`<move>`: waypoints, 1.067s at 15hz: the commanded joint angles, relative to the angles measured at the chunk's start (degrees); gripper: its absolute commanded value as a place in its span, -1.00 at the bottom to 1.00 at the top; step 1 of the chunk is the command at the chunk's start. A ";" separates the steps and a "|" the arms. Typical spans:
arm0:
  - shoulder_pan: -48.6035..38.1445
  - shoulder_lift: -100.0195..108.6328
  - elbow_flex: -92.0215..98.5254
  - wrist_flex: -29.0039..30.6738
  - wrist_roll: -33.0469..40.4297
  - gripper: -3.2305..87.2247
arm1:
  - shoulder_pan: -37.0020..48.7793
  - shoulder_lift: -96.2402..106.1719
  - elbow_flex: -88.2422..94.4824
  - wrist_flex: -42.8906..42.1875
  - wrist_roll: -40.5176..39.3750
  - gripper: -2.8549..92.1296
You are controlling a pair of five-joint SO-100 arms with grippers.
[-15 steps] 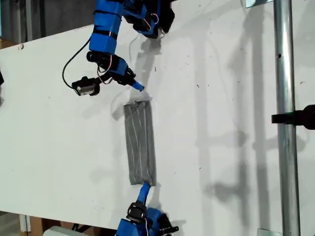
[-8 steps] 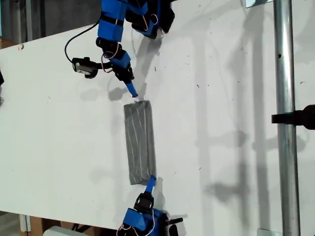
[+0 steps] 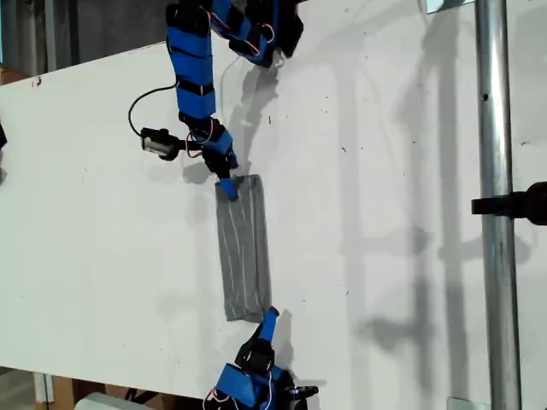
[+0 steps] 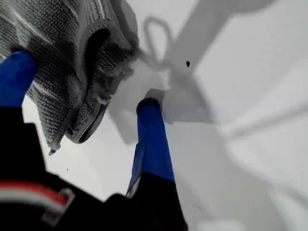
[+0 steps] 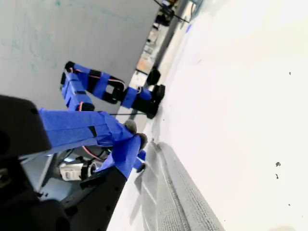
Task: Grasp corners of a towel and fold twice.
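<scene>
- We see the towel [image 3: 244,248] lying flat on the white table [image 3: 102,256], folded into a long narrow strip that runs from near the top arm down towards the bottom arm in the exterior view
- Our first gripper [image 3: 227,186] is the top one in the exterior view, and it sits at the upper end of the strip, on the corner towards the exterior view's left
- In the first wrist view its jaws stand apart: one finger [image 4: 17,72] presses on the grey cloth and the other finger [image 4: 149,108] rests on bare table just beside the layered, slightly frayed edge [image 4: 91,96]; nothing is pinched between them
- Our second gripper [image 3: 267,323] is at the strip's lower end, by the corner towards the exterior view's right; its jaws look closed with the tips together [image 5: 134,139] and no cloth between them
- That tip does not touch the towel but sits clear of it
- Both long edges of the strip have open table beside them, wide on either side in the exterior view
- A metal pole [image 3: 494,213] with a black clamp [image 3: 513,205] stands well apart, at the exterior view's right
- The table's edge [image 3: 26,369] shows at the exterior view's lower left, close to the bottom arm's base
</scene>
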 commanded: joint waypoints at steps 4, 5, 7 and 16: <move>0.79 0.44 -3.16 -0.44 -0.09 -0.99 | -5.63 -13.54 -21.09 -2.02 0.35 -0.11; 0.88 0.44 -3.08 -0.44 -0.26 -0.99 | -6.68 -14.15 -21.45 -5.62 0.09 -0.21; 1.05 0.44 -3.08 -0.35 -0.53 -0.99 | -6.42 -11.16 -20.48 -1.14 3.25 -0.94; 0.70 0.44 -3.16 -0.79 0.18 -0.99 | -6.77 55.72 1.41 56.60 4.83 -0.94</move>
